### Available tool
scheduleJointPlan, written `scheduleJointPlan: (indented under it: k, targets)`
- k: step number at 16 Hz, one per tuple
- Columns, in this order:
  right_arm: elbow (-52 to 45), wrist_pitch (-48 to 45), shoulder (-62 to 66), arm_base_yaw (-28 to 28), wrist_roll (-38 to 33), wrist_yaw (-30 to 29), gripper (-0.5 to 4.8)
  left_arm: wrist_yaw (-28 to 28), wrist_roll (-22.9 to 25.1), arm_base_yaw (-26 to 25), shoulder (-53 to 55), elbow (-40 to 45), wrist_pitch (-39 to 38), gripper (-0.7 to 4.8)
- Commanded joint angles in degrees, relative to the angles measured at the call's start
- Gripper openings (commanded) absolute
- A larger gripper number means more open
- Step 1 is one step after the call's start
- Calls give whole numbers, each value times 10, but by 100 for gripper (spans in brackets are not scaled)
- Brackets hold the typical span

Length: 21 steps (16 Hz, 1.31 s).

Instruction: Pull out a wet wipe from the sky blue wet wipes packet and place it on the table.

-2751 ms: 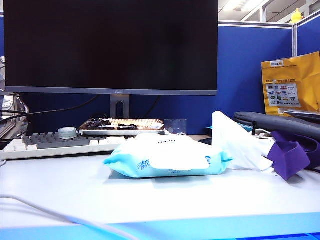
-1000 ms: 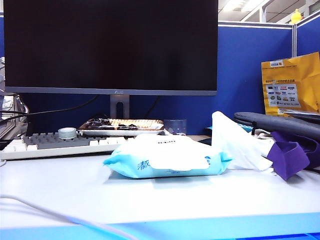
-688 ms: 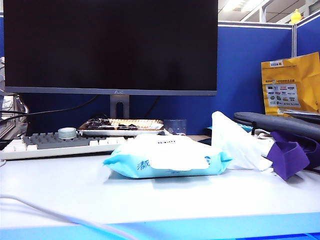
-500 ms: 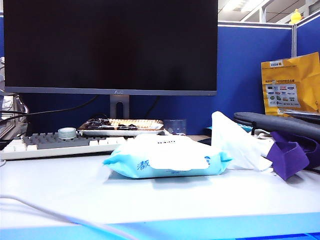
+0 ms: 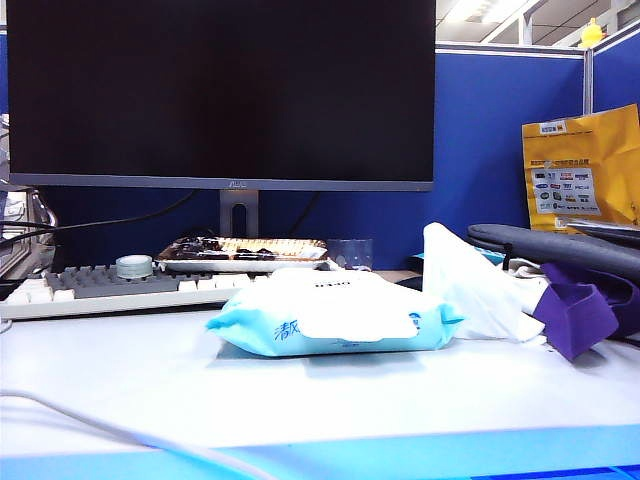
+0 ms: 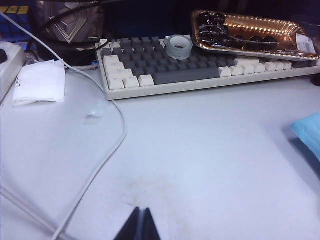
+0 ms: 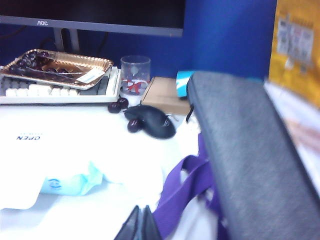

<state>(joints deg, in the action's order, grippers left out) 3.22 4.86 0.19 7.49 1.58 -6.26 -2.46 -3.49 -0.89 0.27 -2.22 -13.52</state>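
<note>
The sky blue wet wipes packet [image 5: 330, 318] lies flat in the middle of the table [image 5: 300, 400], its white label flap on top. Just right of it a white wet wipe [image 5: 468, 285] sits crumpled on the table, one corner sticking up, touching the packet's end. No gripper shows in the exterior view. My left gripper [image 6: 141, 214] is shut and empty, low over bare table, with a blue corner of the packet [image 6: 309, 134] far off to one side. My right gripper [image 7: 141, 211] is shut on nothing, near the packet's end [image 7: 67, 184], the wet wipe [image 7: 134, 175] and a purple cloth [image 7: 185, 186].
A monitor [image 5: 220, 90], keyboard [image 5: 110, 285] with a tape roll [image 6: 178, 46], and a foil tray [image 6: 245, 31] stand behind. The purple cloth [image 5: 575, 315] and a grey bag [image 7: 240, 150] crowd the right, with a mouse [image 7: 152, 122] and glass cup [image 7: 135, 75]. A cable [image 6: 107, 155] crosses the left.
</note>
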Motion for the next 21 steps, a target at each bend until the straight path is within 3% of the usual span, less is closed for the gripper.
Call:
scheduleJointPlan:
  k: [1,4,7,21]
  targets:
    - [-29,21,0,2,-26,4,0,-2,0,0,-2,3,-6,-4]
    - [-29,46,0,2,-33,14,0,-2,0,0,-2,3,-6,-4]
    - [-29,51,0,2,-113,70,0,-2,0,0,-2,3,-6,-4]
    - [-29,47,0,2,-101,70,0,-2,0,0,-2,3,-6,-4]
